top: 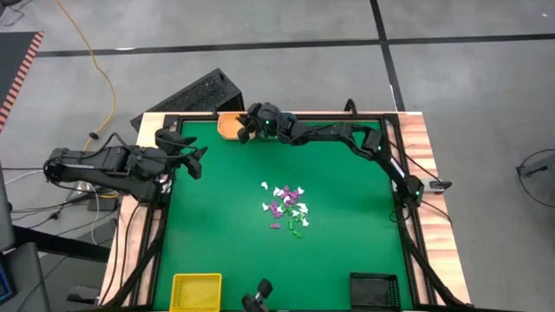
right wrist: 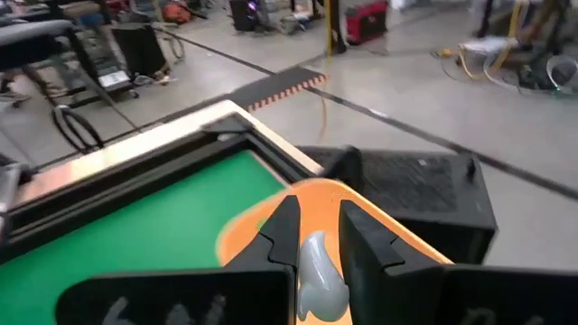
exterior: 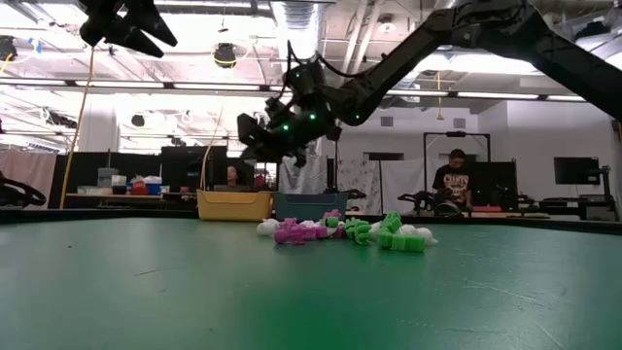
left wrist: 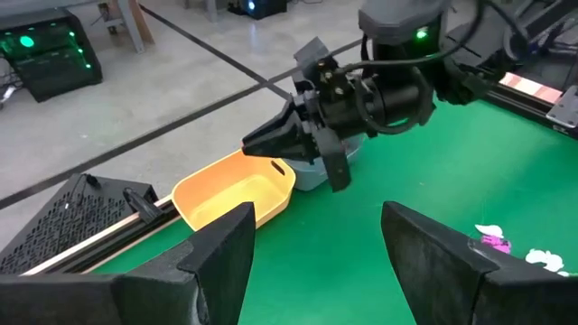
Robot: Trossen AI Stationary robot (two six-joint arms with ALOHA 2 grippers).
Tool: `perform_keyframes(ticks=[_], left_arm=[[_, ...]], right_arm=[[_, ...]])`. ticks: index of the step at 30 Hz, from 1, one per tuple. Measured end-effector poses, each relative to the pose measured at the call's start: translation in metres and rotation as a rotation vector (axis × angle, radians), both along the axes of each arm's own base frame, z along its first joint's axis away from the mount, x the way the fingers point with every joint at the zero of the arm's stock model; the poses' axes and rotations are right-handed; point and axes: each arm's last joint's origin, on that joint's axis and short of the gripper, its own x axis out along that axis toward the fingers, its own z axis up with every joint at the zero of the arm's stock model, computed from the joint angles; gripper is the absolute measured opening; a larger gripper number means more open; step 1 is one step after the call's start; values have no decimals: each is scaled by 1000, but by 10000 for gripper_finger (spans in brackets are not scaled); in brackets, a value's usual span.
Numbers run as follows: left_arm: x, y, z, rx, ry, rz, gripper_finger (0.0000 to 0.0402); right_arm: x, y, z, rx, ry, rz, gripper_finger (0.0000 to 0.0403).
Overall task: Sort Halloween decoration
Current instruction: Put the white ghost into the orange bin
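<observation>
The Halloween decoration is a pile of tiny white, purple and green trinkets (top: 286,208) lying mid-table, also seen in the low view (exterior: 345,230). My right gripper (top: 245,130) reaches to the far edge and hovers over the orange tray (top: 229,126), shut on a pale white trinket (right wrist: 316,266). In the left wrist view, the right gripper (left wrist: 260,144) points over the orange tray (left wrist: 230,194). My left gripper (top: 192,158) waits at the table's left side, raised and open, with nothing between its fingers (left wrist: 221,257). My right gripper pinches the pale white trinket (right wrist: 316,271) between its two fingers (right wrist: 282,230). The fingers run nearly level, coming from the table's right side. The trinket is lifted clear, above the orange tray (right wrist: 406,242).
A blue-grey tray (left wrist: 312,176) sits beside the orange one under the right gripper. A yellow tray (top: 196,291) and a black tray (top: 375,290) stand at the near edge. A black box (top: 195,94) lies beyond the far left corner. People sit in the room behind (exterior: 453,180).
</observation>
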Motion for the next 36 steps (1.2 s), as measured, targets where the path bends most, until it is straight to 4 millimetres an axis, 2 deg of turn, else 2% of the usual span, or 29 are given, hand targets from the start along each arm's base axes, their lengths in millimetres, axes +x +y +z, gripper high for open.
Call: perform_keyframes(ticks=[5, 11, 21, 36], left_arm=[[0, 0, 0, 0, 0, 3, 231], [0, 0, 0, -2, -3, 5, 231], [0, 0, 0, -2, -7, 13, 231], [0, 0, 0, -12, -19, 19, 231]], right_arm=[[-8, -16, -5, 102, -4, -54, 59], [-13, -23, -8, 159, 4, -36, 59], [-12, -19, -13, 170, 70, 61, 59], [-11, -17, -13, 147, 82, 61, 80]])
